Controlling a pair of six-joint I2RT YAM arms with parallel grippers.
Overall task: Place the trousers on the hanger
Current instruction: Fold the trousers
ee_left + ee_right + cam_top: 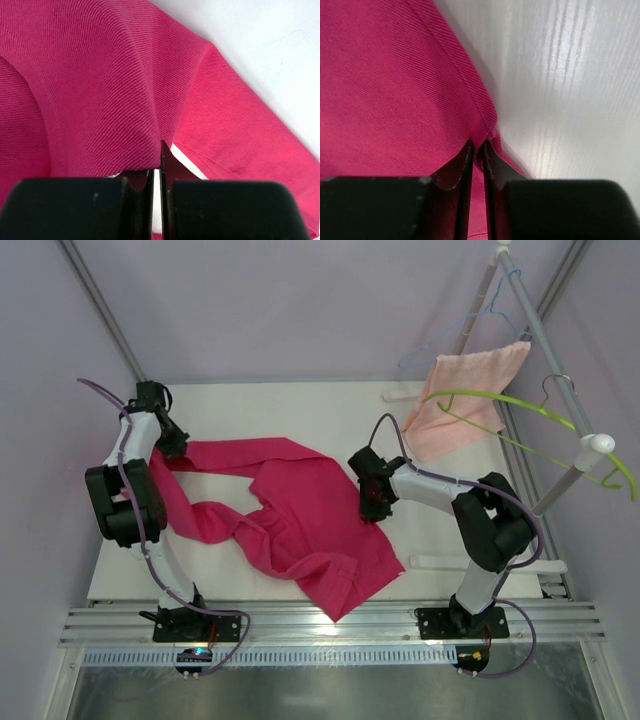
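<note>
Left gripper [159, 167] and right gripper [479, 150] clamped on opposite edges of trousers [300, 510]; judged soft, light, sag-prone, best held along stitched hems.

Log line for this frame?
phase: grasp | left gripper: shut on trousers | right gripper: shut on trousers hem | trousers: crumpled on table | hanger: on rack, bare

**Inspector:** Position of the trousers?

**Assistant:** Magenta trousers [290, 510] lie crumpled on the white table [330, 405]. The left gripper [172, 452] is at the far-left leg end, the right gripper [372, 508] at the right edge.

**Inspector:** And the hanger?

**Assistant:** Lime-green hanger [470, 392] hooked on the rack pole [545, 340], just beside a salmon towel [465, 400].
</note>
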